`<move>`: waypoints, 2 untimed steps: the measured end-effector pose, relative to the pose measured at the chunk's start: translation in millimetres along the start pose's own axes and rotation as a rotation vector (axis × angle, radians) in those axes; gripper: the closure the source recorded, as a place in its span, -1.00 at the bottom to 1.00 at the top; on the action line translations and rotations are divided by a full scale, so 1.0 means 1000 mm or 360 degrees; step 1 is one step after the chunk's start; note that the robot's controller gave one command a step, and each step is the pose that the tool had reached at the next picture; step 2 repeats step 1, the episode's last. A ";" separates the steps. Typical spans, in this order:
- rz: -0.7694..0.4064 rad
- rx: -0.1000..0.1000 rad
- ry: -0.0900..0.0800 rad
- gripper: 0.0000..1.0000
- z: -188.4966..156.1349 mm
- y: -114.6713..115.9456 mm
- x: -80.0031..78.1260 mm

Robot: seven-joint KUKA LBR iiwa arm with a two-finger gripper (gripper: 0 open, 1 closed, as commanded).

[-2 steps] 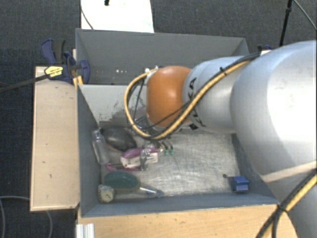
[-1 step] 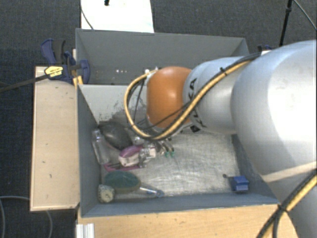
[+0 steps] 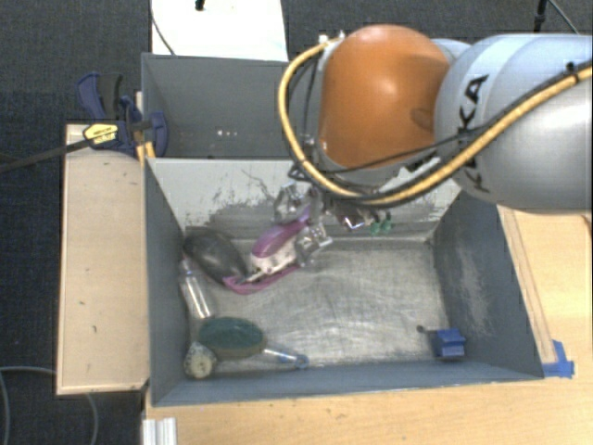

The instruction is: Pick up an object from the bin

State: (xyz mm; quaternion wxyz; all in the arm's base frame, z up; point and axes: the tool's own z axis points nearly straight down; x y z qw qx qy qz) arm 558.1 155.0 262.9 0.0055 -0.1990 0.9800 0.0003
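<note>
One curved purple-and-white thing (image 3: pixel 269 246) — slim, glossy — at the gripper (image 3: pixel 304 222), grip state unclear.

- The arm (image 3: pixel 528 119) is a thick, rounded tube with a smooth, faintly glossy shell of pale silver-grey.
- Black block lettering (image 3: pixel 474 98) marks the left end of that shell. Part of the KUKA name can be read, and the rest curves out of sight.
- A glossy orange cover (image 3: pixel 384 95), shaped like a dome, caps the wrist left of the grey shell.
- A yellow cable (image 3: pixel 295 100), edged in black, loops round the dome's left and near sides and then crosses the grey shell to the right.
- The gripper (image 3: pixel 304 226) under the dome is a small cluster of bare silvery metal parts.
- Small green fittings (image 3: pixel 380 223) sit just right of that metalwork.
</note>
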 end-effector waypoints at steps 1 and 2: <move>-0.0360 -0.0002 0.0002 1.00 -0.051 0.001 -0.029; -0.0360 -0.0002 0.0002 1.00 -0.051 0.001 -0.029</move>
